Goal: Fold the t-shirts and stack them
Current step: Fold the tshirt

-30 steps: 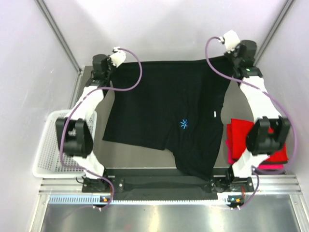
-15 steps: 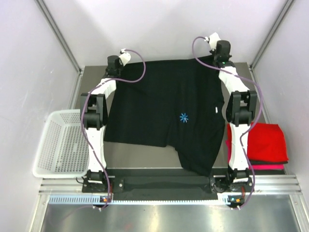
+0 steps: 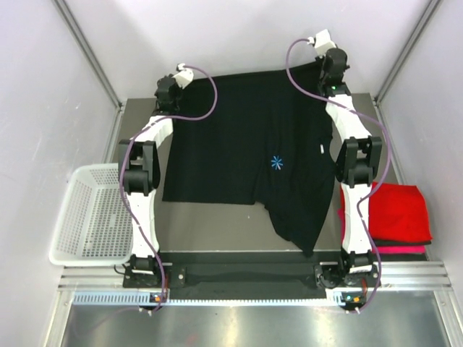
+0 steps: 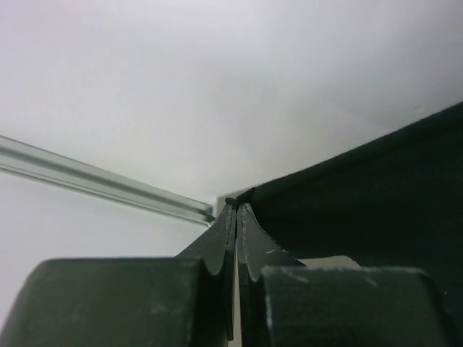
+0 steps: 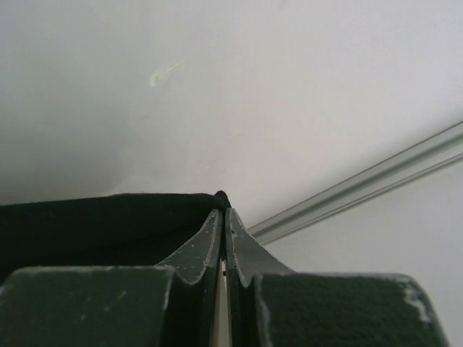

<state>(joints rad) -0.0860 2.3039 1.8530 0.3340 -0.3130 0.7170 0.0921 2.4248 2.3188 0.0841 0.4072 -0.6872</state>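
The large black t-shirt (image 3: 253, 152) with a small light-blue mark (image 3: 275, 162) hangs spread between both arms at the far end of the table. My left gripper (image 3: 176, 85) is shut on its far left corner; in the left wrist view the jaws (image 4: 236, 206) pinch the black cloth (image 4: 362, 195). My right gripper (image 3: 325, 70) is shut on the far right corner; in the right wrist view the jaws (image 5: 223, 202) pinch the cloth edge (image 5: 94, 224). The shirt's lower right part trails toward the near edge. A folded red shirt (image 3: 394, 213) lies on a magenta one (image 3: 401, 249) at the right.
A white plastic mesh basket (image 3: 90, 217) sits off the table's left side. White enclosure walls with metal frame rails (image 3: 87, 54) stand close behind both grippers. The black arm mount bar (image 3: 246, 275) runs along the near edge.
Both arms have stretched further toward the back wall and lowered the shirt's top edge. The shirt's lower hem has slid away from the near edge.
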